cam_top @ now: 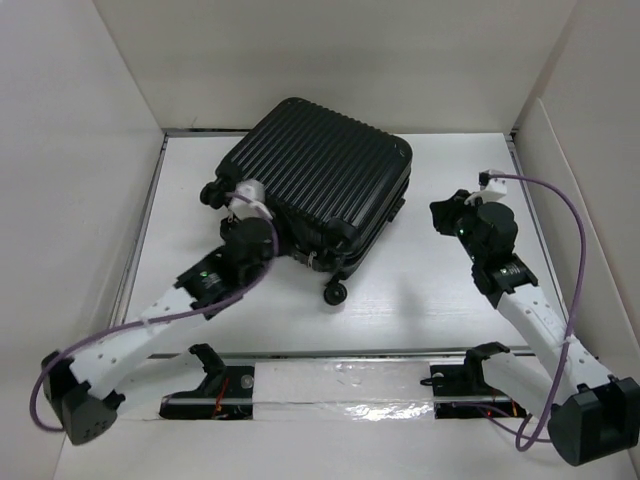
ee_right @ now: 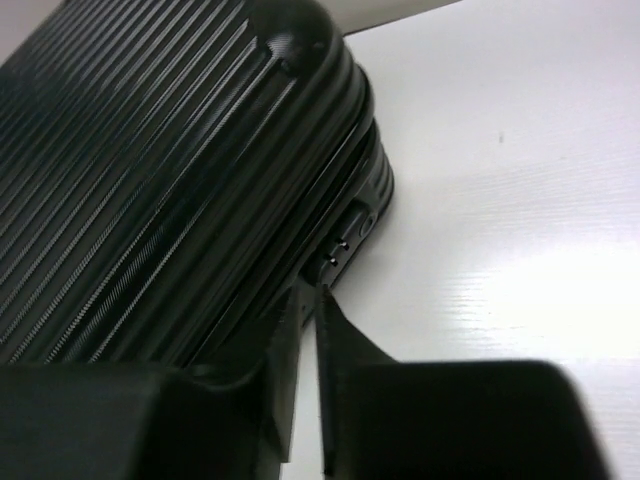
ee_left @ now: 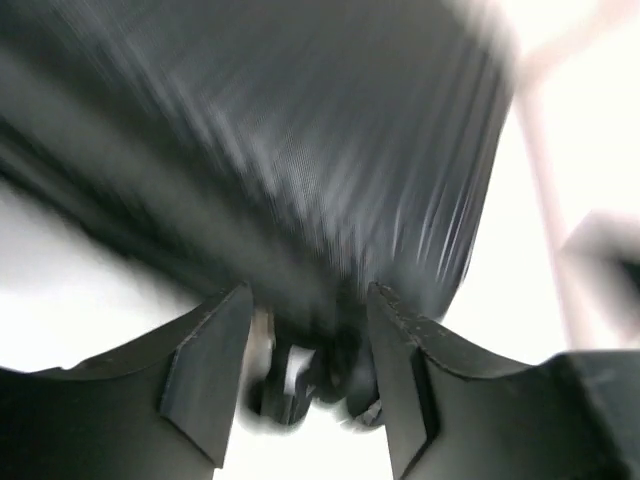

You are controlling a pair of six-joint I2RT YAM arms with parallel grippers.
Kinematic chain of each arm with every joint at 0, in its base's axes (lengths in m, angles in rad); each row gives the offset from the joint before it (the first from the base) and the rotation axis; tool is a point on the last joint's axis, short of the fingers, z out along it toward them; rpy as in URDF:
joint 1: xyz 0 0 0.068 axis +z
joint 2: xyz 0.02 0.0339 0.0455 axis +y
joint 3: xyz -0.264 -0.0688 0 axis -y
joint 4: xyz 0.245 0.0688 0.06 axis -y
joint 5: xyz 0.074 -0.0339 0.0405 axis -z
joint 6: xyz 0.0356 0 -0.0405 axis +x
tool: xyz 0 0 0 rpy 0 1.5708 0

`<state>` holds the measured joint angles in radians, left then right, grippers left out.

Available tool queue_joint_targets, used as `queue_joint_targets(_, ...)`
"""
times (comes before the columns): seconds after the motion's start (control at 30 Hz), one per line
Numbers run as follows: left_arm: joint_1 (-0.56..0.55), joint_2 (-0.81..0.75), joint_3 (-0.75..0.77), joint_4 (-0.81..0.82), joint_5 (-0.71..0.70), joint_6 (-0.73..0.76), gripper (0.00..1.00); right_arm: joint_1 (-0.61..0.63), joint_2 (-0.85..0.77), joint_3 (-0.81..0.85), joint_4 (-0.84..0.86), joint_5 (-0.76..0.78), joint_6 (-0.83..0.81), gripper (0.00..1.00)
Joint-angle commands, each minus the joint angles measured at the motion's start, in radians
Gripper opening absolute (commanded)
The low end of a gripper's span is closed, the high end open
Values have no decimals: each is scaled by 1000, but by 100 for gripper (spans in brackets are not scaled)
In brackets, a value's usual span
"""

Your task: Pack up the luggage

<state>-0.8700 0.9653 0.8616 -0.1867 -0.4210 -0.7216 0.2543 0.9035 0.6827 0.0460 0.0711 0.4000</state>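
Observation:
The luggage (cam_top: 320, 175) is a black ribbed hard-shell suitcase lying closed and flat, turned at an angle, at the back middle of the table. My left gripper (cam_top: 268, 245) is at its near left edge. In the blurred left wrist view the left gripper (ee_left: 310, 300) is open, with the suitcase (ee_left: 300, 150) across the upper left and middle and a dark part of its edge between the fingers. My right gripper (cam_top: 445, 212) is just right of the suitcase. In the right wrist view the right gripper (ee_right: 308, 300) is shut and empty, its tips beside the lock (ee_right: 345, 238) on the suitcase's side.
White walls box in the table (cam_top: 430, 300) on the left, back and right. A caster wheel (cam_top: 335, 293) sticks out at the suitcase's near corner, and others (cam_top: 210, 192) at its left corner. Purple cables (cam_top: 560, 210) loop from both arms.

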Motion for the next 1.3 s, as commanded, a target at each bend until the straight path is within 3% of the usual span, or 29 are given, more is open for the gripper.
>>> queue_joint_targets(0.0, 152, -91, 33, 228, 2, 71, 48, -6, 47, -9, 86, -63, 7, 12)
queue_joint_targets(0.03, 258, -74, 46, 295, 92, 68, 49, -6, 61, -14, 97, -106, 8, 2)
queue_joint_targets(0.07, 317, -45, 71, 311, 147, 62, 49, -6, 73, -14, 106, -112, 10, 0)
queue_joint_targets(0.27, 743, 361, 385, 328, 436, 47, 50, 3, 170, -12, 129, -128, 0, 0)
queue_joint_targets(0.5, 956, 838, 914, -5, 550, 188, 48, 13, 213, 6, 121, -119, -12, 2)
queue_joint_targets(0.7, 1005, 1125, 1183, -200, 665, 268, 50, 45, 264, 26, 112, -88, -23, 2)
queue_joint_targets(0.93, 999, 1185, 1105, -90, 722, 234, 49, 82, 303, 35, 140, -7, -1, 2)
queue_joint_targets(1.1, 941, 1192, 1004, 1, 738, 199, 49, 82, 417, 187, 77, 50, 10, 2)
queue_joint_targets(1.2, 921, 1117, 834, 130, 755, 137, 47, 54, 508, 271, 68, 98, 3, 2)
queue_joint_targets(1.27, 893, 1035, 578, 348, 746, 55, 47, 43, 584, 313, 69, 93, -6, 1)
